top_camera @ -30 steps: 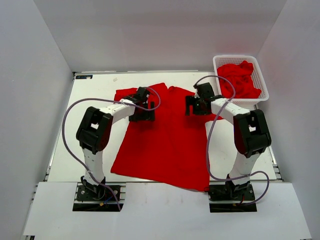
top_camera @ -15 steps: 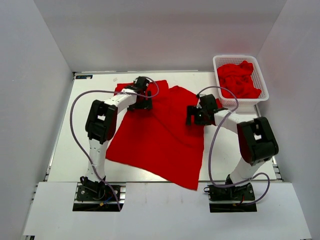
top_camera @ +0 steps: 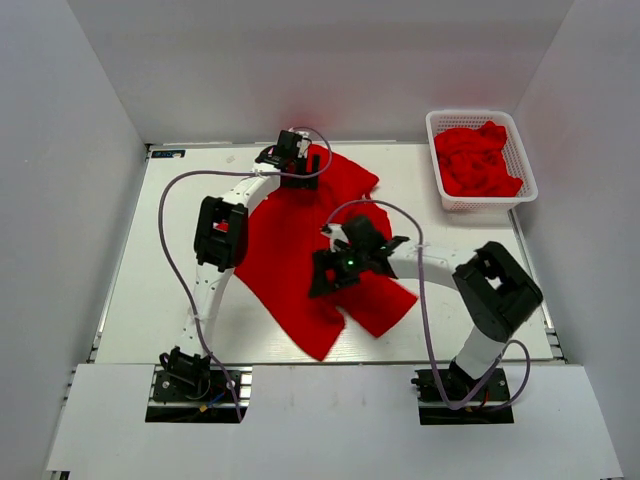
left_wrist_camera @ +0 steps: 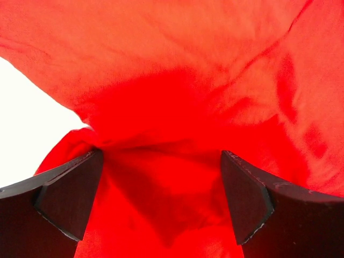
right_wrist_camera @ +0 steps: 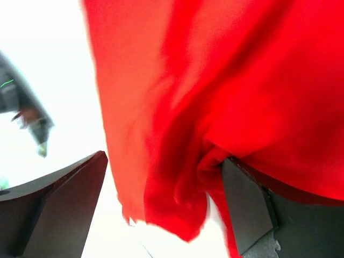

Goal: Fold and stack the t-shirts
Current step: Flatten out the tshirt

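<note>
Nearest you, one corner of the loose t-shirt (top_camera: pixel 285 250) points toward the arm bases. The rest of it runs as a rumpled, slanting band across the middle of the white table (top_camera: pixel 150 280) to its far edge.

Your right gripper (top_camera: pixel 325 278) sits over the near half of that shirt, its arm reaching in from the right. In its wrist view the right gripper (right_wrist_camera: pixel 161 166) has its fingers (right_wrist_camera: pixel 70 204) spread wide. A bunched fold of the t-shirt (right_wrist_camera: pixel 226 80) hangs between them, close against the right-hand finger. You cannot tell from these views whether the cloth is caught on that finger.

Farther out, your left gripper (top_camera: pixel 292 165) is over the shirt's far end, near the back edge of the table. Its wrist view shows the left gripper (left_wrist_camera: pixel 161 161) spread wide too. The t-shirt (left_wrist_camera: pixel 177 80) fills the space between the fingers, gathered into a pucker at the left finger (left_wrist_camera: pixel 67 199).

At the far right corner stands a white mesh basket (top_camera: pixel 530 188). More red shirts (top_camera: pixel 478 160) are heaped inside it.
</note>
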Available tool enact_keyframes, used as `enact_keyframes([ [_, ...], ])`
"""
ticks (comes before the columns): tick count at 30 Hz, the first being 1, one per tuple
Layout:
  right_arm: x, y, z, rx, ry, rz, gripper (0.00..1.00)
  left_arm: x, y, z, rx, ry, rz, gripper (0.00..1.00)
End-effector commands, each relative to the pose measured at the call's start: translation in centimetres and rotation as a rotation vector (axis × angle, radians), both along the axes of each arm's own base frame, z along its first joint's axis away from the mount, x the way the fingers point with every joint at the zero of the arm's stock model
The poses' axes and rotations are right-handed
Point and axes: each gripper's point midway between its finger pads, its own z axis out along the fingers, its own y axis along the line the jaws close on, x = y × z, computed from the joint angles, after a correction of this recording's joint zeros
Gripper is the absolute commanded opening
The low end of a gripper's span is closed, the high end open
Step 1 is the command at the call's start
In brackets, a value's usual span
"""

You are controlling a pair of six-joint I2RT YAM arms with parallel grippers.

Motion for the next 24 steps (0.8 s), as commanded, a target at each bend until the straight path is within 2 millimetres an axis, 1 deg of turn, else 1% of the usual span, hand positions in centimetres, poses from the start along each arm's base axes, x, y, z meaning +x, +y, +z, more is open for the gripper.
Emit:
enact_keyframes([
  [1,-2.5,5.0,4.1,0.179,0.053,0.191,0.9,-0.6,-4.5,0.1,-0.163,0.012,-0.215,1.0],
  [2,-2.6,5.4,4.3,0.186,0.044,0.211,0.9,-0.4,-5.0,1.4,-0.185,-0.012,-0.231,1.0],
  [3,-2.1,5.8,4.9,0.17,0.016,0.212,0.9,-0.2,-5.5,2.4,-0.203,-0.04,-0.256,1.0],
  [4,-1.7,5.9,5.0,0.157,-0.012,0.203,0.9,-0.1,-5.5,3.4,-0.2,-0.058,-0.265,1.0],
  [5,-1.4,5.9,5.2,0.156,-0.024,0.199,0.9,0.1,-5.5,5.5,-0.209,-0.091,-0.268,1.0],
  [6,-1.4,6.0,6.2,0.17,-0.05,0.2,0.9,0.1,-5.5,6.7,-0.214,-0.11,-0.27,1.0],
  [8,-0.6,5.7,6.6,0.16,-0.088,0.174,0.9,0.1,-4.7,8.6,-0.182,-0.141,-0.251,1.0],
  [9,-0.2,5.4,7.9,0.168,-0.123,0.158,0.9,0.0,-4.0,11.2,-0.16,-0.182,-0.234,1.0],
  [10,1.3,4.7,7.6,0.115,-0.183,0.101,0.9,-0.6,-3.3,11.6,-0.139,-0.172,-0.214,1.0],
  [11,1.5,4.1,7.9,0.08,-0.198,0.08,0.9,-0.9,-2.6,12.5,-0.121,-0.181,-0.193,1.0],
  [12,2.7,3.3,8.3,0.045,-0.253,0.036,0.9,-1.4,-1.1,12.2,-0.077,-0.169,-0.123,1.0],
  [13,3.4,2.8,8.4,0.023,-0.272,0.009,0.9,-2.2,0.0,15.2,-0.074,-0.205,-0.082,1.0],
  [14,3.8,2.0,8.5,-0.018,-0.298,-0.013,0.9,-2.8,0.8,15.8,-0.07,-0.207,-0.032,1.0],
  [15,4.8,1.4,8.8,-0.049,-0.327,-0.053,0.9,-3.3,2.5,16.4,-0.028,-0.22,0.04,1.0],
  [16,5.4,0.8,8.9,-0.068,-0.336,-0.08,0.9,-5.1,3.9,14.5,0.009,-0.173,0.075,1.0],
  [17,6.5,-0.2,8.8,-0.121,-0.371,-0.117,0.9,-6.5,5.0,17.2,-0.007,-0.212,0.124,1.0],
  [18,7.0,-0.6,9.0,-0.14,-0.375,-0.14,0.9,-7.4,6.6,17.6,0.028,-0.223,0.188,1.0],
  [19,7.7,-1.3,9.1,-0.158,-0.382,-0.172,0.9,-9.5,7.9,15.0,0.066,-0.165,0.219,1.0],
  [20,8.8,-2.4,9.1,-0.198,-0.405,-0.223,0.9,-10.5,8.6,15.0,0.067,-0.171,0.244,1.0],
  [21,9.1,-2.5,9.1,-0.203,-0.407,-0.233,0.9,-11.6,9.3,14.8,0.059,-0.173,0.284,1.0],
  [22,9.9,-3.2,8.7,-0.222,-0.404,-0.256,0.9,-14.0,10.7,13.9,0.058,-0.148,0.307,1.0],
  [23,11.0,-3.8,9.0,-0.233,-0.416,-0.291,0.9,-15.1,11.3,13.4,0.059,-0.139,0.329,1.0],
  [24,11.4,-3.9,8.6,-0.237,-0.402,-0.296,0.9,-16.8,12.4,11.4,0.066,-0.092,0.371,1.0],
])
